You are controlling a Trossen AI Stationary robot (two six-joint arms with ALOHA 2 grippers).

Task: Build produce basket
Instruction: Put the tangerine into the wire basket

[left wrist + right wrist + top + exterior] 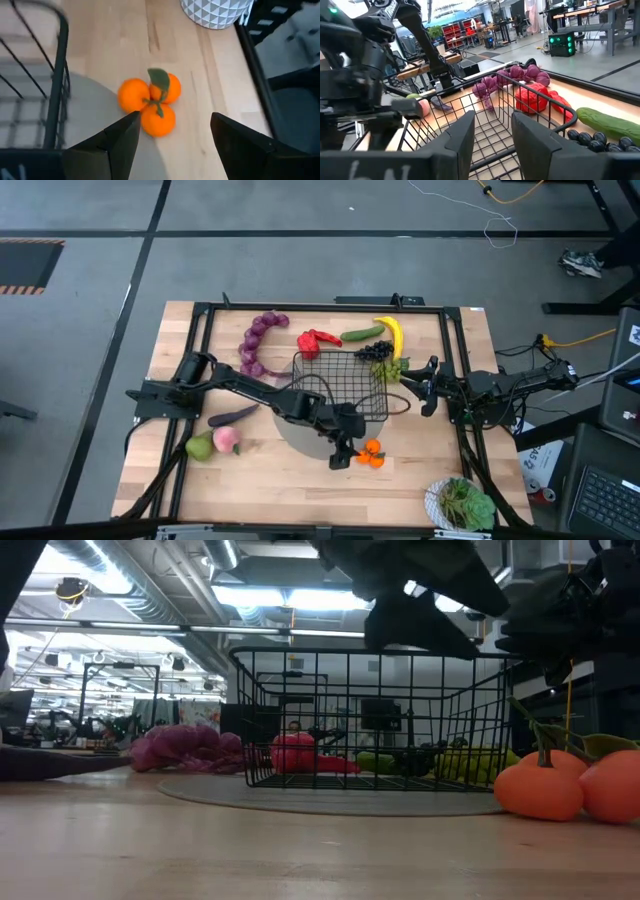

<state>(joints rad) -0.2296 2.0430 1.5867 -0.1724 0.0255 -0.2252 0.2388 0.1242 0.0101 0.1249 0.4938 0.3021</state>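
Observation:
The black wire basket [340, 385] stands on a grey round mat in the middle of the table, with nothing in it. The oranges [372, 453], three in a cluster with a leaf, lie on the wood near the basket's near right corner. My left gripper [172, 127] hangs open well above the table, short of the oranges, and touches nothing. My right gripper [492, 127] is open at the basket's right rim [492, 157], looking into the basket [485, 135]. I cannot tell whether it touches the wire.
Beyond the basket lie the purple grape string [258, 340], red pepper [318, 340], cucumber [362, 333], banana [393, 335] and dark grapes [375, 351]. The eggplant [233, 416], pear [200, 447] and peach [226, 439] lie at the left. A white bowl of greens [460, 502] stands at the near right corner.

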